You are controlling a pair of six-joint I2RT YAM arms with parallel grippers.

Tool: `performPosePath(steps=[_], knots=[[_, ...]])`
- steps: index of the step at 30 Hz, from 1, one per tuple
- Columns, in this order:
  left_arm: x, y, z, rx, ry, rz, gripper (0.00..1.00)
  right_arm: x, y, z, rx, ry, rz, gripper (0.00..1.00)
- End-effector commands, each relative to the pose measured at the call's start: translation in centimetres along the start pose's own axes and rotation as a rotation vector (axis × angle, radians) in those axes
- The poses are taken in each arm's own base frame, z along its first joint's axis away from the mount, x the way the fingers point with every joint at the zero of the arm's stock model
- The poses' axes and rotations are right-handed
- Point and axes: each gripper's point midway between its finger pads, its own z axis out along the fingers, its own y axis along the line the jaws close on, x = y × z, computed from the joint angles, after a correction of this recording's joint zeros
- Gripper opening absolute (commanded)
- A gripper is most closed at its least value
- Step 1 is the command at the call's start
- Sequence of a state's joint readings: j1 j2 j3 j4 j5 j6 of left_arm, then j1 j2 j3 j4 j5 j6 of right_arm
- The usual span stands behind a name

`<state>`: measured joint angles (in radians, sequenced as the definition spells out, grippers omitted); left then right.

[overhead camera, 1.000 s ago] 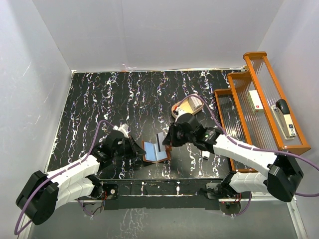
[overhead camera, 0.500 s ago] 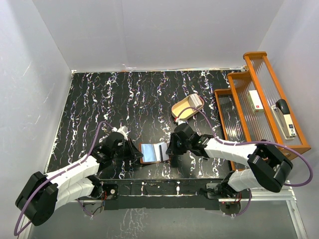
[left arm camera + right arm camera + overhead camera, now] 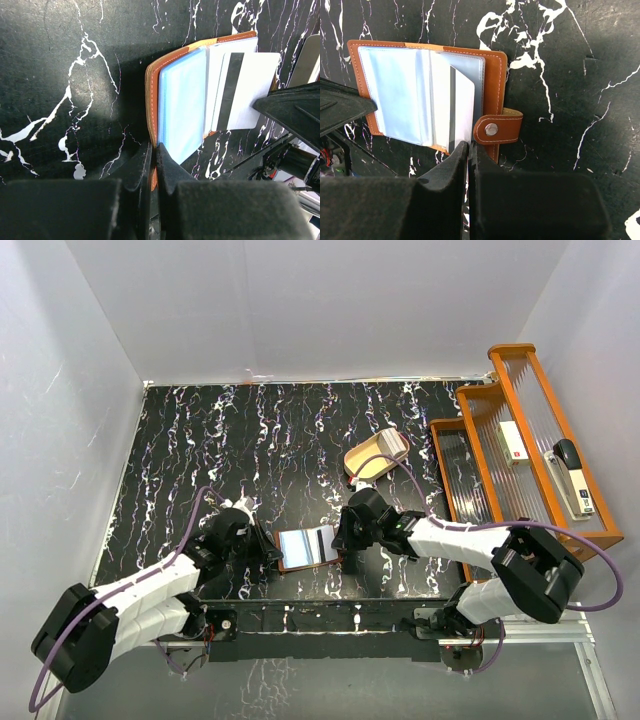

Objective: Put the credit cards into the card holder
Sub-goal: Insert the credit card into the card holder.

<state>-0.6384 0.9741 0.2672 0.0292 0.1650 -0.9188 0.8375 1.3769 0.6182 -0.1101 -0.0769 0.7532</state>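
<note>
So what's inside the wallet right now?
One white card with a black stripe, partly tucked between the pale blue sleeves and sticking out of the wallet. Whether other cards sit behind those sleeves is hidden.

— What's in front of you?
— A brown leather card holder (image 3: 492,75), lying open on the black, white-veined table (image 3: 570,75), upper left of the frame. Its grey-blue clear pockets face up.
— And the card?
— A white credit card (image 3: 462,107) with a black stripe sits partly in a middle pocket, its lower edge poking out. My right gripper (image 3: 468,146), bottom centre, has its fingers pressed nearly together on that edge.
— Anything else?
— The snap strap (image 3: 497,129), just right of my fingertips, and the left gripper (image 3: 350,107) touching the holder's left edge.
</note>
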Motion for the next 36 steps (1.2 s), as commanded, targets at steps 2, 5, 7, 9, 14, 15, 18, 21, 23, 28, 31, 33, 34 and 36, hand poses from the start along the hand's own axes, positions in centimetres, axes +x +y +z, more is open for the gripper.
performPosePath(steps=[2,5,7,9,14,15,18,21,23,28,31,33,34,36], knots=[[0.3,0.7,0.1,-0.038,0.016,0.019,0.00,-0.4,-1.2,0.1,0.041,-0.036,-0.028,0.00],[0.5,0.9,0.2,-0.043,0.025,0.025,0.00,-0.7,-0.3,-0.3,0.001,-0.044,-0.034,0.00],[0.7,0.9,0.3,-0.045,0.041,0.032,0.00,-1.4,1.4,-0.9,-0.060,-0.057,-0.022,0.00],[0.7,0.8,0.4,-0.047,0.055,0.044,0.00,-2.2,3.4,-1.6,-0.133,-0.069,0.001,0.00],[0.9,0.8,0.4,-0.047,0.071,0.059,0.00,-3.0,6.4,-2.3,-0.257,-0.063,0.025,0.00],[0.9,0.7,0.4,-0.042,0.073,0.059,0.00,-2.8,6.5,-2.1,-0.266,-0.052,0.028,0.00],[1.0,0.5,0.4,-0.030,0.075,0.061,0.00,-2.2,6.4,-1.3,-0.270,-0.025,0.035,0.00],[1.0,0.3,0.5,-0.023,0.078,0.063,0.00,-1.7,5.9,-0.7,-0.259,-0.012,0.039,0.00],[1.0,0.3,0.5,-0.022,0.083,0.067,0.00,-1.5,5.4,-0.4,-0.242,-0.011,0.036,0.00],[1.0,0.4,0.6,-0.033,0.092,0.076,0.00,-1.2,4.6,0.1,-0.217,-0.012,0.032,0.00],[1.1,0.5,0.7,-0.038,0.100,0.079,0.00,-0.8,4.5,0.4,-0.211,0.009,0.036,0.00],[1.0,0.4,0.7,-0.036,0.100,0.083,0.00,-0.7,4.3,0.6,-0.201,0.017,0.037,0.00],[1.0,0.4,0.7,-0.038,0.100,0.083,0.00,-0.5,4.3,0.7,-0.205,0.023,0.037,0.00],[1.0,0.5,0.6,-0.043,0.096,0.080,0.00,-0.3,4.5,0.6,-0.219,0.034,0.031,0.00]])
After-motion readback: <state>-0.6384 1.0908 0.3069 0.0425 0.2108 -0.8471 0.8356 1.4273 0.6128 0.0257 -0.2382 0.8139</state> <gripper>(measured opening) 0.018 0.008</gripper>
